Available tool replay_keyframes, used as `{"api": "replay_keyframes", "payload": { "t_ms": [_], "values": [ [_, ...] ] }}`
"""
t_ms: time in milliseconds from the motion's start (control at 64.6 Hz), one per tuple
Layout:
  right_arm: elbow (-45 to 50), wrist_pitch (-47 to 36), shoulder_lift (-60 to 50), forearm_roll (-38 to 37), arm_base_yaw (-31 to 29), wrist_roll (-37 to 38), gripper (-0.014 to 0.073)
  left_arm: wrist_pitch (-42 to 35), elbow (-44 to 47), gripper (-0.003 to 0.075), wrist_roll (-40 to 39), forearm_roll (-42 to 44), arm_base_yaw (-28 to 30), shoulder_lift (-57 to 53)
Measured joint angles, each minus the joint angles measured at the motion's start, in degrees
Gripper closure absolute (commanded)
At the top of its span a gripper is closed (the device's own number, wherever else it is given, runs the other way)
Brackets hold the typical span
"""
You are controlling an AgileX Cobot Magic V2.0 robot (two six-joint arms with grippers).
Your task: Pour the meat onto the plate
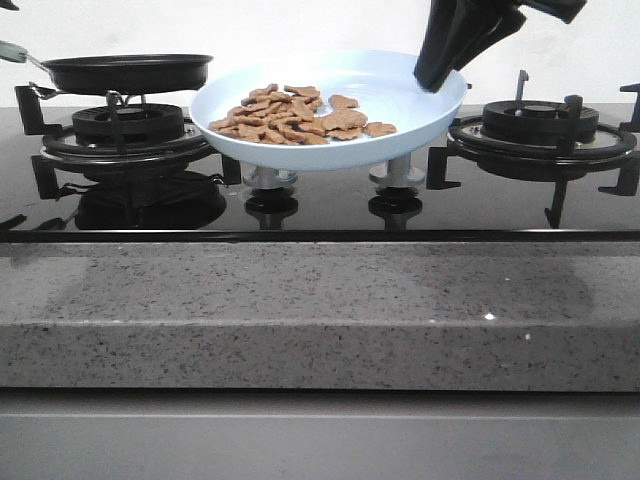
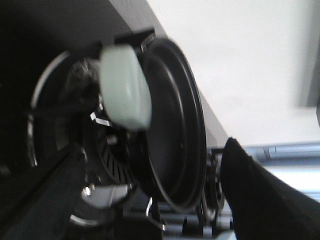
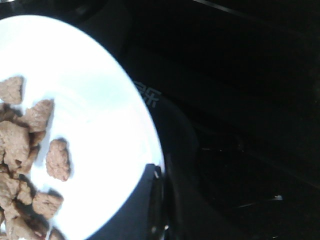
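The pale-blue plate hangs tilted above the middle of the stove, its right rim higher. The meat, a heap of small brown chunks, lies on the plate's lower left part. My right gripper is shut on the plate's right rim; in the right wrist view one finger lies over the rim of the plate, next to the meat. My left gripper is open and empty, its fingers wide apart just short of the pan's pale handle.
The black frying pan sits on the left burner, its pale handle pointing left; it also shows in the left wrist view. The right burner has a black grate. Stove knobs stand under the plate. A grey stone counter edge runs along the front.
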Motion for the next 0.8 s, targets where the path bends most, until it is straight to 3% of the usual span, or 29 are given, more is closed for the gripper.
{"api": "replay_keyframes", "payload": {
  "t_ms": [155, 387, 805],
  "values": [
    [0.0, 0.0, 0.0, 0.0, 0.0, 0.0, 0.0663, 3.0, 0.0, 0.0311, 0.0, 3.7, 0.0, -0.1],
    [0.0, 0.0, 0.0, 0.0, 0.0, 0.0, 0.0663, 3.2, 0.0, 0.0733, -0.1, 6.8, 0.0, -2.6],
    [0.0, 0.0, 0.0, 0.0, 0.0, 0.0, 0.0663, 3.8, 2.4, 0.0741, 3.7, 9.7, -0.4, -17.7]
  ]
}}
